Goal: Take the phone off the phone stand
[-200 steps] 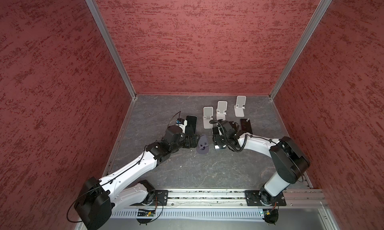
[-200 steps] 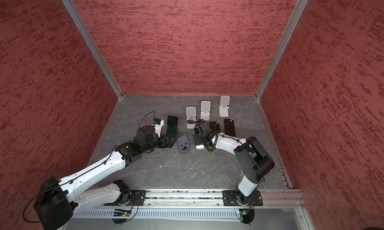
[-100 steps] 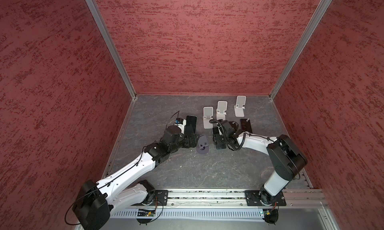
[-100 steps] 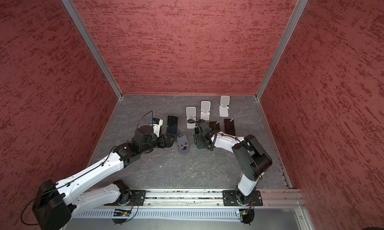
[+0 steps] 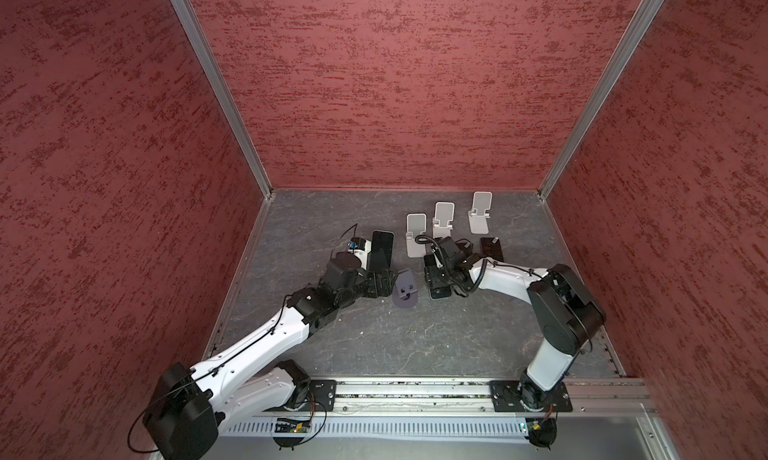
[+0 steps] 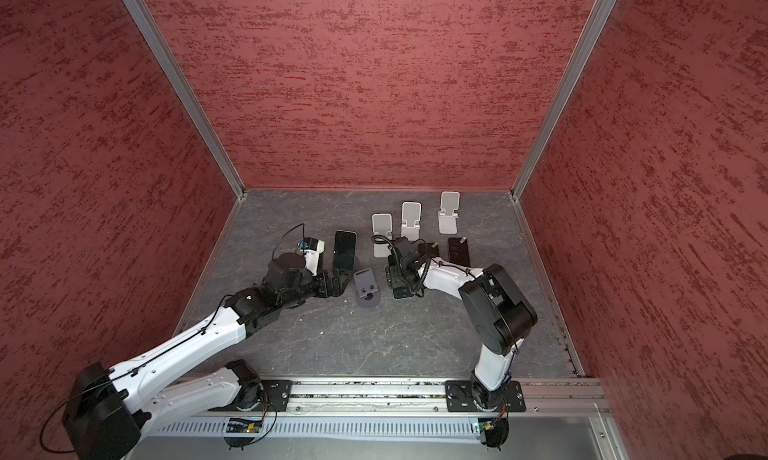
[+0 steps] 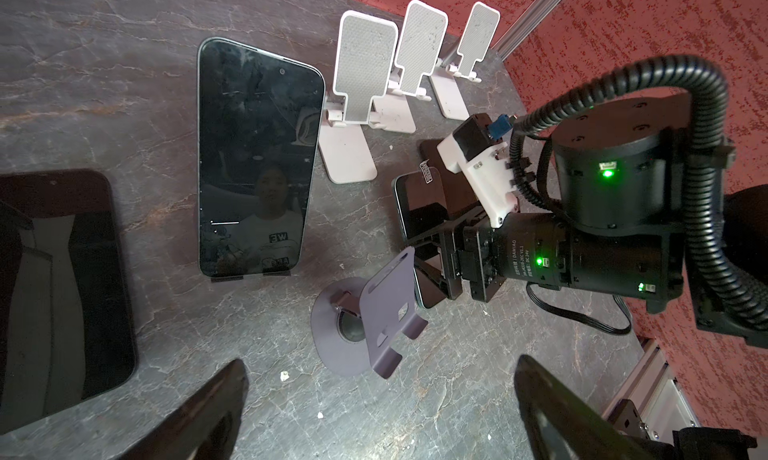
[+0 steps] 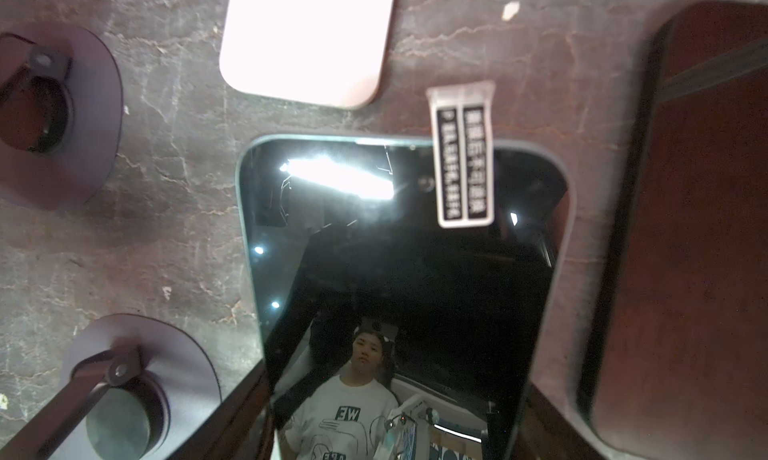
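The purple phone stand [image 5: 405, 289] [image 6: 366, 291] [image 7: 374, 325] stands mid-table with its cradle empty. Just right of it my right gripper [image 5: 436, 277] [image 6: 397, 277] [image 8: 395, 379] is shut across the width of the phone [image 5: 439, 291] [image 8: 407, 262] [image 7: 415, 212], a black screen with a pale rim and a sticker tab. It is held low over the table, off the stand. My left gripper [image 5: 384, 285] [image 6: 338, 285] [image 7: 382, 379] is open on the stand's other side, with nothing between its fingers.
Another black phone [image 5: 382, 250] [image 7: 257, 158] leans propped behind the left gripper. Three white stands [image 5: 444, 218] line the back. Dark phones lie flat near them [image 5: 491, 249] and by the left gripper [image 7: 54, 279]. Red walls close in three sides.
My right gripper has shifted slightly toward the back with the phone in it. The left arm has hardly moved and stays open.
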`<state>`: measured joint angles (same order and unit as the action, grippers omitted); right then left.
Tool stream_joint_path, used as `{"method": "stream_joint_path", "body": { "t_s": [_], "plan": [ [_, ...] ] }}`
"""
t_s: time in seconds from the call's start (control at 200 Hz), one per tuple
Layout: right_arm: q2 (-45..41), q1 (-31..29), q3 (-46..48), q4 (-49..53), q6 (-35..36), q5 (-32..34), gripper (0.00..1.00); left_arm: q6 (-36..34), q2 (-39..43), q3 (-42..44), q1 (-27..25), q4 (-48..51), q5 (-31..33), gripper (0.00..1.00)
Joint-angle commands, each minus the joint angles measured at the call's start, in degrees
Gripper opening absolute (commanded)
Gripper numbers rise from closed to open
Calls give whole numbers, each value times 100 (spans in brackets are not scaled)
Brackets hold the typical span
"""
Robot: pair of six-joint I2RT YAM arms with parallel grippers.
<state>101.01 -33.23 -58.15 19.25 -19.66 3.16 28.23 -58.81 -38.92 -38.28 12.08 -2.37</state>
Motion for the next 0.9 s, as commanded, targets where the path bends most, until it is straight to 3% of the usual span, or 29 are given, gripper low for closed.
{"method": "stream_joint_path", "body": {
  "t_s": [0.0,0.892],
  "plan": [
    [93,71,-265,360,24,-66,67,-1,89,78,-21,32,105,99],
    [508,418,-598,1015,-180,-66,70,-78,-52,117,22,-65,53,100]
  ]
}}
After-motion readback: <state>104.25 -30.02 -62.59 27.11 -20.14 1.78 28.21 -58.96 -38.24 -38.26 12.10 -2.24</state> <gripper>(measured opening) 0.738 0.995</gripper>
